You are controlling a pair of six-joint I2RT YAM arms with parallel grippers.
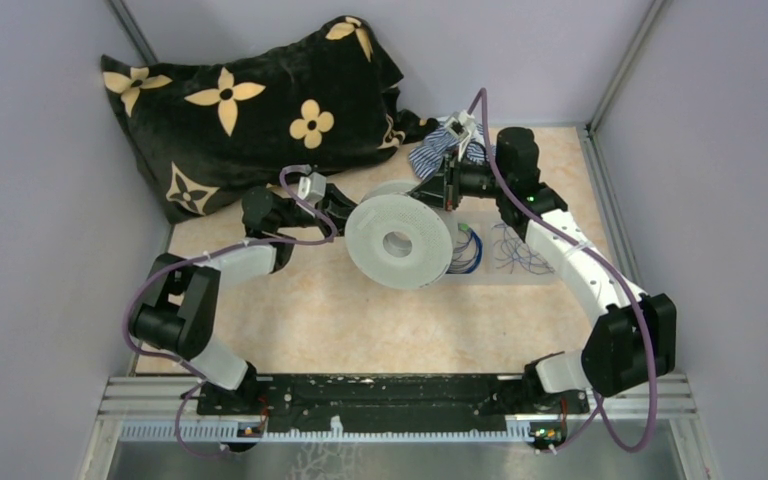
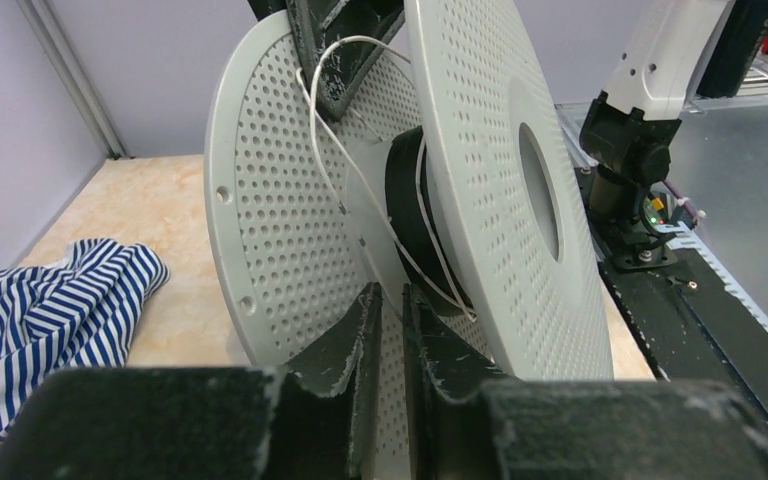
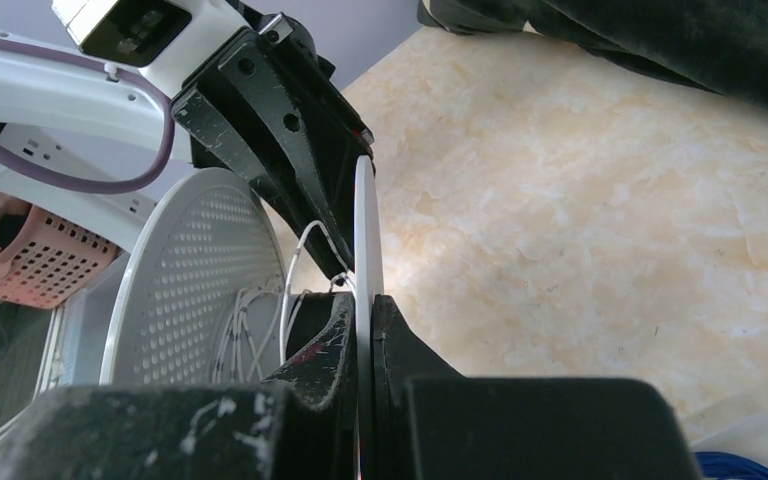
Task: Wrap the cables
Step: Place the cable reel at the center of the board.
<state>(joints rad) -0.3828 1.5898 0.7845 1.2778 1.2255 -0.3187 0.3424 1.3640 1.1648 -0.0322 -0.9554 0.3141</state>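
A big black velvety cushion with tan flower prints (image 1: pixel 230 110) slumps behind and left of the pale perforated plastic spool (image 1: pixel 400 245). A crumpled blue-and-white striped cloth (image 1: pixel 438 150) sits just behind that spool, by the right arm's wrist. The spool stands tilted on edge, hiding both sets of fingertips from overhead. The right gripper (image 3: pixel 365 312) pinches the thin rim of one flange, jaws pressed flat on it from both sides. The left gripper (image 2: pixel 392 300) reaches in from the spool's opposite side, jaws a narrow slit apart with nothing visibly clamped. Thick purple cords (image 1: pixel 305 238) loop along the arms. Under the spool runs a beige marbled tabletop (image 1: pixel 360 320), fenced by plain lilac-grey walls (image 1: pixel 40 200), with a black rail (image 1: pixel 390 392) at the near edge. Now the cables: a thin whitish wire (image 2: pixel 332 165) strays across the inner flange face and rounds the dark hub. A dark blue ring-like coil with a green bit (image 1: pixel 467 250) lies just right of the spool. A loose scribbly blue-and-white tangle (image 1: pixel 520 255) lies further right, beside the right forearm.
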